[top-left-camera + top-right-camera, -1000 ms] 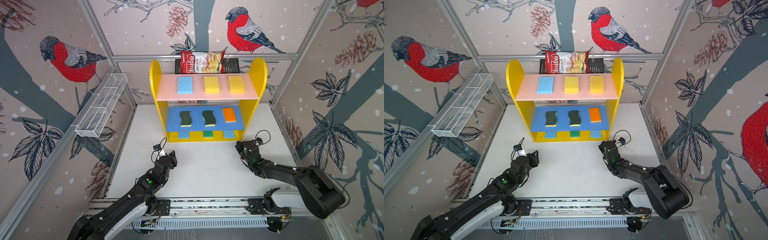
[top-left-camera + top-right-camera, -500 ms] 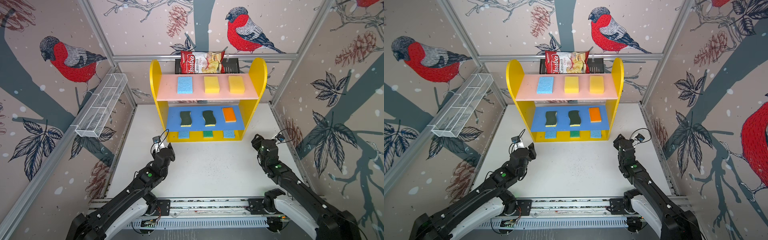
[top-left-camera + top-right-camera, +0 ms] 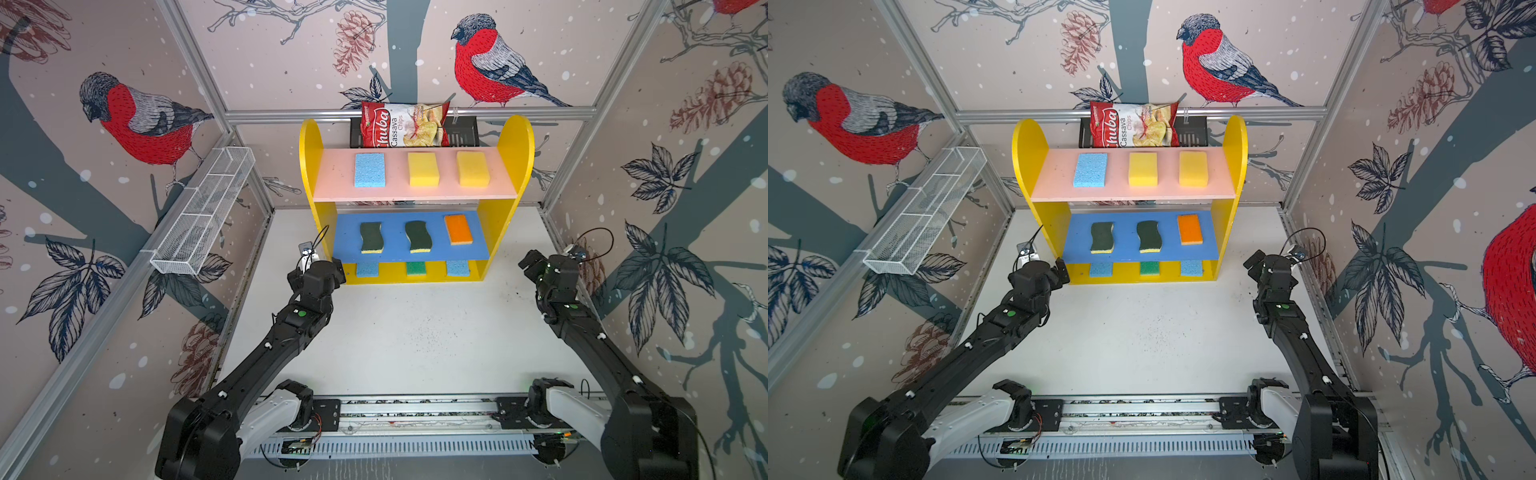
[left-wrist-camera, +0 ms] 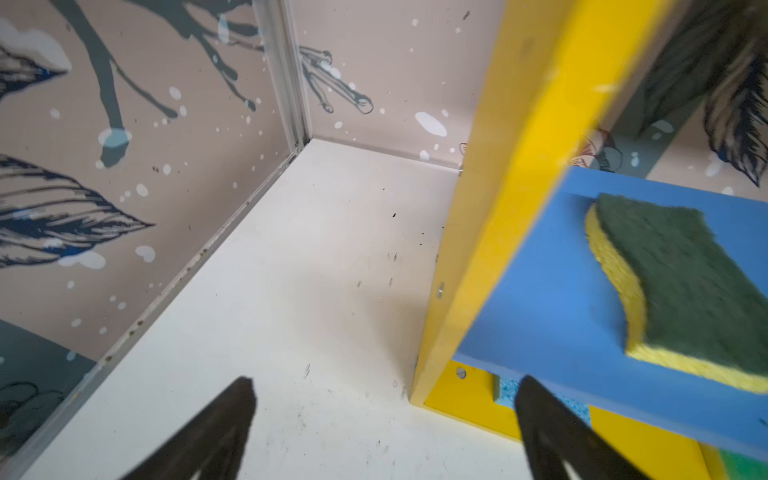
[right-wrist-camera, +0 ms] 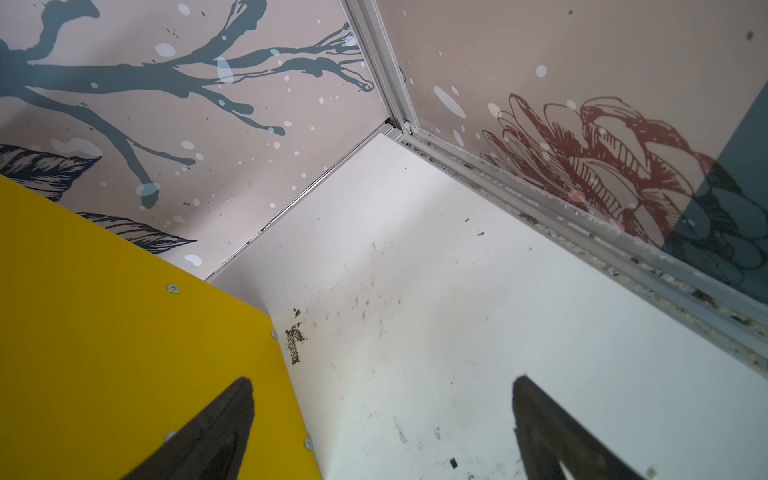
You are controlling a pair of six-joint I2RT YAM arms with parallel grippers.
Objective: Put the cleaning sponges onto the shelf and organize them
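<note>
Beside the shelf [image 3: 515,137], left tool [image 4: 384,380] spread, empty, right tool [image 5: 382,380] likewise, sponges [image 3: 369,170] shelved

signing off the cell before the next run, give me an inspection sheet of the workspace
surface: white tabletop, dark specks and scuffs, no sponge on it
job's things: shelf holds nine sponges; pink board: light blue sponge, two yellow sponges; blue board: two dark green wavy sponges, orange sponge; base: light blue sponge, green sponge, light blue sponge
clutter: chips bag at black rack behind shelf; wire basket on left wall
end effectors: left end effector open, empty, at shelf's left front corner; right end effector open, empty, beside its right panel
cables: left wrist cable loops near shelf's panel; right wrist cable loops near wall
surroundings: bird-print walls, aluminium frame
</note>
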